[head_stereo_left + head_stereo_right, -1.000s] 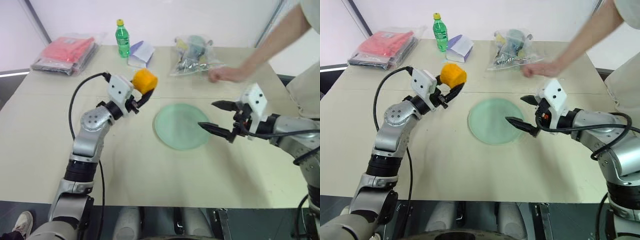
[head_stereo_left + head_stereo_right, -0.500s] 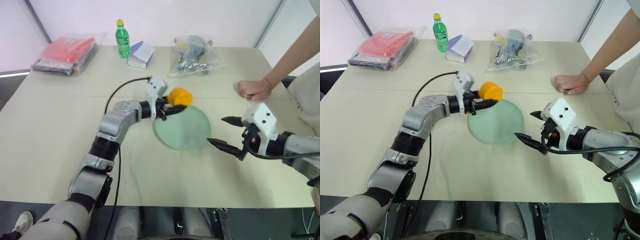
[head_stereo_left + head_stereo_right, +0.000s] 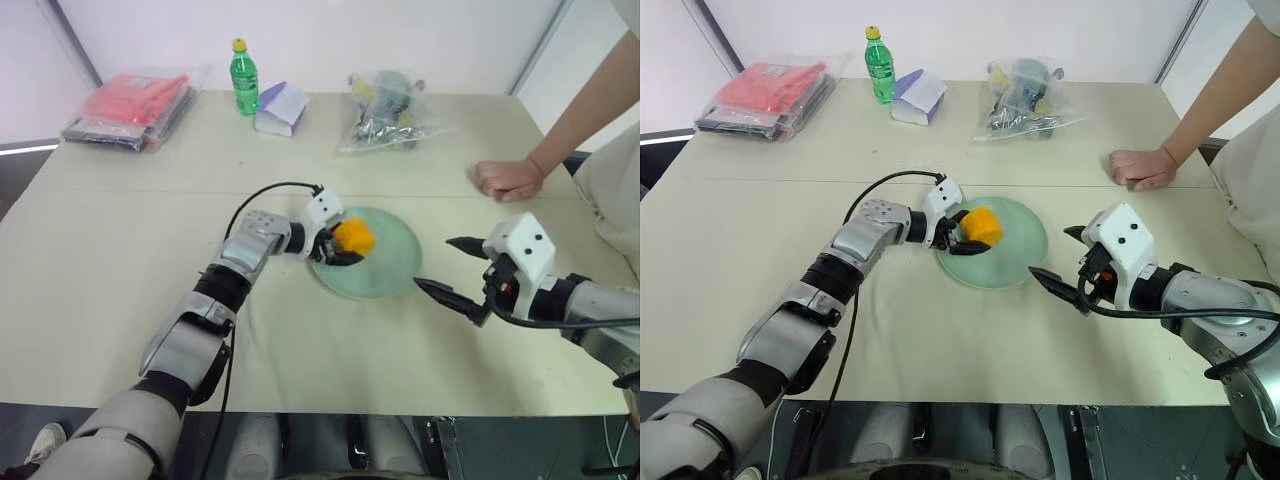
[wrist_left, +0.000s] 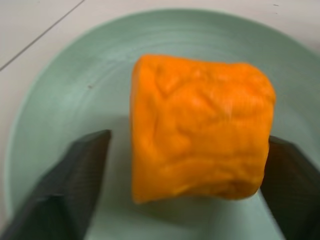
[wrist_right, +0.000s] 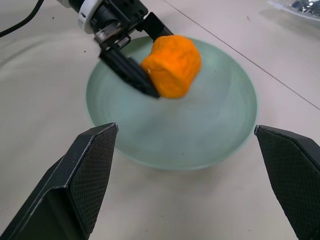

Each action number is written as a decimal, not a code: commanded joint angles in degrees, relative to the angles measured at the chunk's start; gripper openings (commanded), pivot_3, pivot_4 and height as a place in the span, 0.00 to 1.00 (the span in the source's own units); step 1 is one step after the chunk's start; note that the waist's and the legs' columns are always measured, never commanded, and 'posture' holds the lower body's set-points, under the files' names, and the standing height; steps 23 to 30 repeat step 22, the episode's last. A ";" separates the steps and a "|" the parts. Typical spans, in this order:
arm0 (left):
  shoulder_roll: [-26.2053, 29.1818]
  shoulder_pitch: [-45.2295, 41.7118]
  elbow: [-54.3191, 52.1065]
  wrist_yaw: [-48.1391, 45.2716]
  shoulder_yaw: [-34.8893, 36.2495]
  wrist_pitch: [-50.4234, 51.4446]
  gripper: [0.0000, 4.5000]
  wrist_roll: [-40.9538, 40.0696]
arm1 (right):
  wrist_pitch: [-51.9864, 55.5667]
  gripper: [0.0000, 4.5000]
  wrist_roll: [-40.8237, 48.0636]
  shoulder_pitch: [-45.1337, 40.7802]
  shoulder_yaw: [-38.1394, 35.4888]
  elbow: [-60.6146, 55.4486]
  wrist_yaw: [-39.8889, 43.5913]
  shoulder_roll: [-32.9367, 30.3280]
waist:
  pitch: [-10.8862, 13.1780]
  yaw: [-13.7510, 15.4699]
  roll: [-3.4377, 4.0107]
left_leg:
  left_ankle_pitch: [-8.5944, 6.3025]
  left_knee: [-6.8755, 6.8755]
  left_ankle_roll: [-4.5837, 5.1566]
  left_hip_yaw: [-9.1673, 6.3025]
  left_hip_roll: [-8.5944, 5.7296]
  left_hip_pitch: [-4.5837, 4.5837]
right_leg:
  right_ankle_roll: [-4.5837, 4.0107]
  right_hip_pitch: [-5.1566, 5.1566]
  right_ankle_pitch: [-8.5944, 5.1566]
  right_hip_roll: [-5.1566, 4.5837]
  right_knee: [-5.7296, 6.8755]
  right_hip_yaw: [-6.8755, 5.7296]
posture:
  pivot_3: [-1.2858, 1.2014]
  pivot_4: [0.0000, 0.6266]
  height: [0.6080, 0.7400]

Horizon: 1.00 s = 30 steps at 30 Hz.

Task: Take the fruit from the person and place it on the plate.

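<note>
One beige table (image 3: 100, 250): left pincer (image 3: 346, 243) spread around the fruit (image 3: 356, 235) on the plate (image 3: 395, 272), right pincer (image 3: 434, 263) wide, empty.

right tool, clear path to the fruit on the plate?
Probably yes. The right tool is open beside the plate, nothing between; but the left tool brackets the fruit.

The two head views are looking forward and down over the desk (image 3: 90, 300) from above, taking in nearly the same wide scene. The left wrist view is sitting very close over the plate (image 4: 60, 95), looking along its own fingers. The right wrist view is facing the same plate from farther off.
</note>
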 commanded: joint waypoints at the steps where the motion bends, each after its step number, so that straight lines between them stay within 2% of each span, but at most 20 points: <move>1: -0.14 -0.72 -3.27 -0.04 3.52 -0.59 0.99 -1.77 | -0.90 1.00 0.19 -0.89 -0.52 -1.05 -0.27 0.09 | 0.00 0.00 0.00 | 0.00 0.00 0.00 0.00 0.00 0.00 | 0.00 0.00 0.00 0.00 0.00 0.00 | 0.52 0.24 0.93; 6: 0.10 -0.65 -12.46 1.08 8.99 5.26 0.99 -6.55 | -1.28 1.00 -0.05 -2.22 0.62 -0.01 0.20 -0.14 | 0.00 -0.05 0.00 | 0.00 0.00 0.00 -0.01 0.01 0.00 | 0.00 -0.01 0.00 0.00 0.01 0.00 | 0.52 0.24 0.93; 11: 3.59 0.59 -27.72 3.86 13.91 14.82 0.99 -11.33 | -1.80 1.00 -0.34 -4.27 1.96 1.70 1.30 -0.45 | 0.00 -0.25 0.01 | 0.00 0.00 0.00 -0.02 0.02 0.01 | 0.01 0.00 0.00 0.01 0.02 0.00 | 0.52 0.24 0.93; 17: 13.38 6.01 -42.38 4.30 17.16 22.42 0.99 -14.52 | -2.90 1.00 -1.22 -6.39 3.85 4.03 3.36 -1.19 | -0.01 -0.54 0.02 | 0.00 -0.03 -0.01 -0.02 0.06 0.05 | 0.01 0.00 0.00 0.04 0.05 0.02 | 0.52 0.24 0.93; 20: 20.12 10.52 -49.07 3.75 21.26 27.43 0.99 -17.79 | -3.92 1.00 -2.31 -6.93 4.92 5.45 4.98 -2.22 | -0.01 -0.50 0.02 | 0.00 -0.02 -0.01 -0.01 0.06 0.04 | 0.01 0.00 0.00 0.02 0.05 0.02 | 0.52 0.24 0.93; 22: 22.48 12.69 -51.84 4.51 22.68 29.18 0.99 -19.22 | -4.46 1.00 -2.64 -7.11 5.06 6.28 5.74 -2.37 | -0.01 -0.48 0.02 | 0.00 -0.02 -0.01 -0.02 0.06 0.05 | 0.01 0.00 0.00 0.01 0.05 0.02 | 0.52 0.24 0.93; 30: 22.48 12.69 -51.84 4.51 22.68 29.18 0.99 -19.22 | -4.46 1.00 -2.64 -7.11 5.06 6.28 5.74 -2.37 | -0.01 -0.48 0.02 | 0.00 -0.02 -0.01 -0.02 0.06 0.05 | 0.01 0.00 0.00 0.01 0.05 0.02 | 0.52 0.24 0.93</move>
